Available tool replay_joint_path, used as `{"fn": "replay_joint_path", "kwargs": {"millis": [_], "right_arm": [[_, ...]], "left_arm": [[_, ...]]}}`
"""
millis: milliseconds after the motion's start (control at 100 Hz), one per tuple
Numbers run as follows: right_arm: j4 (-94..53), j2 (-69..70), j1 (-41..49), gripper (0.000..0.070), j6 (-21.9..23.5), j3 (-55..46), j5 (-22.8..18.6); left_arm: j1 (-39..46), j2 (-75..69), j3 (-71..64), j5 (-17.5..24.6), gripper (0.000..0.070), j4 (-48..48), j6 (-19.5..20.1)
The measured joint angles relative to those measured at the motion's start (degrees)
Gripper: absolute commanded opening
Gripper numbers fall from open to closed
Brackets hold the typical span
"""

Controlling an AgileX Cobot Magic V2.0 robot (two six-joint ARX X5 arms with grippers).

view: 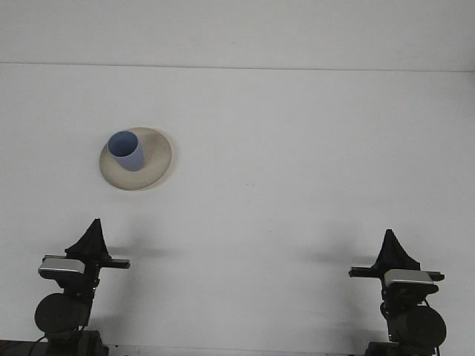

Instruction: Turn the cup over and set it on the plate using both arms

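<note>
A blue cup (127,150) stands mouth up on the left part of a beige plate (154,159), at the table's left middle. My left gripper (94,224) rests near the front edge at the left, well in front of the plate. Its fingers meet in one point, shut on nothing. My right gripper (389,235) sits low at the front right, far from the cup. It is also shut and holds nothing.
The white table (297,148) runs back to a seam against the wall at the top. Only the arm bases and wrist cameras show at the bottom corners.
</note>
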Motion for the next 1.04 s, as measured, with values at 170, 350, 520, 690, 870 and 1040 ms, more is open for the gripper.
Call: {"fn": "replay_joint_path", "kwargs": {"millis": [170, 350, 520, 690, 870, 1040], "right_arm": [[4.1, -0.1, -0.2, 0.0000, 0.0, -3.5, 0.1], [5.2, -0.1, -0.2, 0.0000, 0.0, -4.9, 0.1], [5.3, -0.1, -0.2, 0.0000, 0.0, -4.9, 0.1], [5.3, -0.1, -0.2, 0.0000, 0.0, -4.9, 0.1], [5.3, -0.1, -0.2, 0.0000, 0.0, -4.9, 0.0], [5.4, -0.1, -0.2, 0.0000, 0.0, -4.9, 0.0]], "left_arm": [[0.0, 0.0, 0.0, 0.0, 0.0013, -0.2, 0.0], [0.0, 0.0, 0.0, 0.0, 0.0013, -0.2, 0.0], [0.0, 0.0, 0.0, 0.0, 0.0013, -0.2, 0.0], [0.0, 0.0, 0.0, 0.0, 0.0014, -0.2, 0.0], [0.0, 0.0, 0.0, 0.0, 0.0013, -0.2, 0.0], [0.0, 0.0, 0.0, 0.0, 0.0013, -0.2, 0.0]]}}
